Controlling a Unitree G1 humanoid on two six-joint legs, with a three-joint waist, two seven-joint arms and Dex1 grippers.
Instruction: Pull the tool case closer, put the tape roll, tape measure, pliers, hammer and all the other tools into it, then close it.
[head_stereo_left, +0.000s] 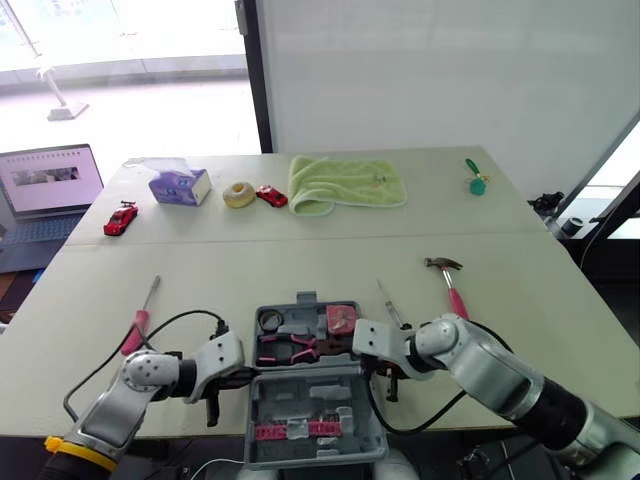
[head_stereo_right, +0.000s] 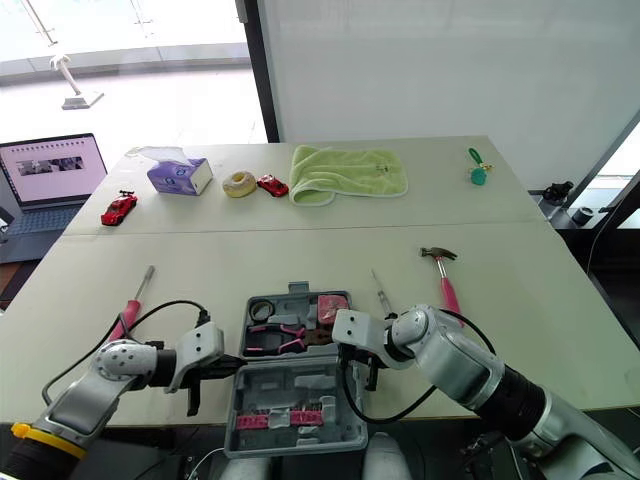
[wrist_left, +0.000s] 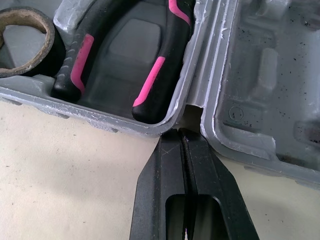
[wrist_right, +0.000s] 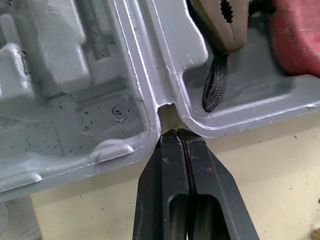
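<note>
The tool case (head_stereo_left: 300, 395) lies open at the table's near edge, its lid toward the robot and seemingly overhanging that edge. The left gripper (wrist_left: 181, 135) and right gripper (wrist_right: 181, 132) stand at either end of the case's hinge. Each has its fingers pressed together, gripping nothing, with the tips set at the hinge notch. The step in hand appears to be drawing the case closer. Both sides should pull evenly so the case does not skew, and stop short, since the lid has little table left beneath it. Inside the case lie the pliers (head_stereo_left: 295, 350), tape roll (head_stereo_left: 270, 320) and tape measure (head_stereo_left: 341, 318). Outside it are a slim screwdriver (head_stereo_left: 388, 302) just right, the hammer (head_stereo_left: 452, 285) farther right and a pink-handled screwdriver (head_stereo_left: 140, 318) well left. The slim screwdriver's handle is hidden behind the right arm. The pink pieces in the lid are too small to identify.
</note>
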